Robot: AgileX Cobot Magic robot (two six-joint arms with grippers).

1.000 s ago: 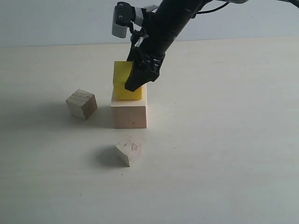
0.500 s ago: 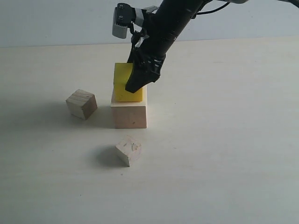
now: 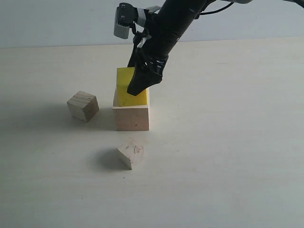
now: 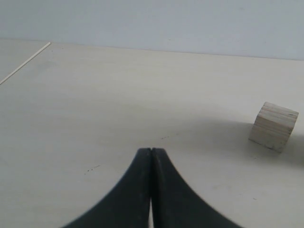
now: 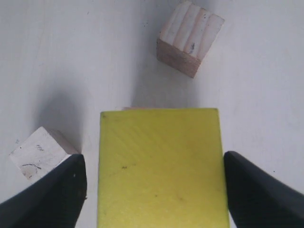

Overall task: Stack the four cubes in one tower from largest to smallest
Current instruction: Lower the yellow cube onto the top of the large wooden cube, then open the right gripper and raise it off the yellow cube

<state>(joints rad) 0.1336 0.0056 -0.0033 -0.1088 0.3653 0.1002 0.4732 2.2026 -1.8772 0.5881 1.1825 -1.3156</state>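
right tool, released, straddles the yellow cube; the next wooden cube lies leftward, nearer the clenched left tool.

Right wrist view: yellow cube cut off at edge, hides large cube (perhaps sliver showing).

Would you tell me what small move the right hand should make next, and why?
Probably lift the right hand straight up. Its fingers stand apart from the yellow cube's sides, and that cube already sits on the large cube, so rising clear should avoid nudging it.
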